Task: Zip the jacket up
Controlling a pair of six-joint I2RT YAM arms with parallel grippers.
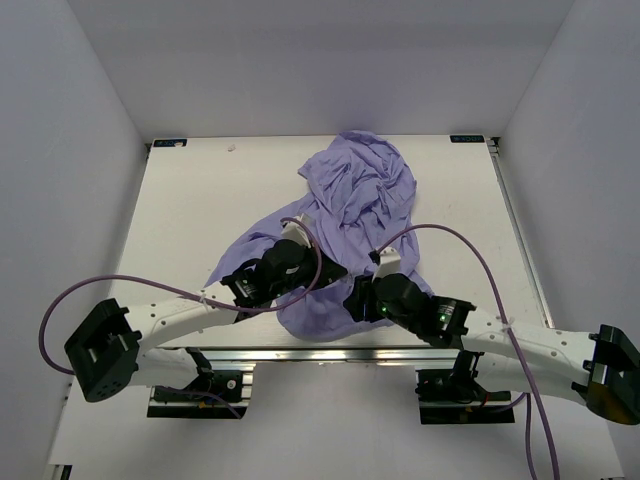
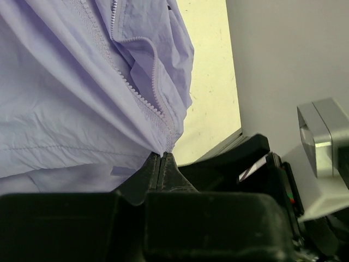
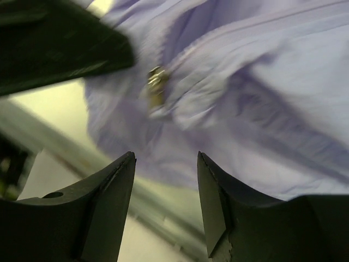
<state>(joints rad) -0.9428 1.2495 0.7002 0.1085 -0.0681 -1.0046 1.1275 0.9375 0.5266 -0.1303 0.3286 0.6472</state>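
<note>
- Nearest me, the left gripper (image 2: 162, 162) is clamped fully shut on the jacket (image 2: 65, 109), at the bottom end of its zipper tape (image 2: 143, 98). I judge the pinch is there to anchor the hem so the track can be drawn taut.
- Just beside it, the right gripper (image 3: 165, 183) stands partly open with nothing between its jaws. It points at the metal zipper pull (image 3: 156, 87) a little beyond and is not touching it; I'd say it is lined up to take the slider.
- Only the right wrist view shows that pull, and it is blurred. Only the left wrist view shows the teeth curling away from the pinch.
- Farther out, the top view shows the rest of the jacket bunched mid-bench (image 1: 200, 200), reaching toward the far edge.
</note>
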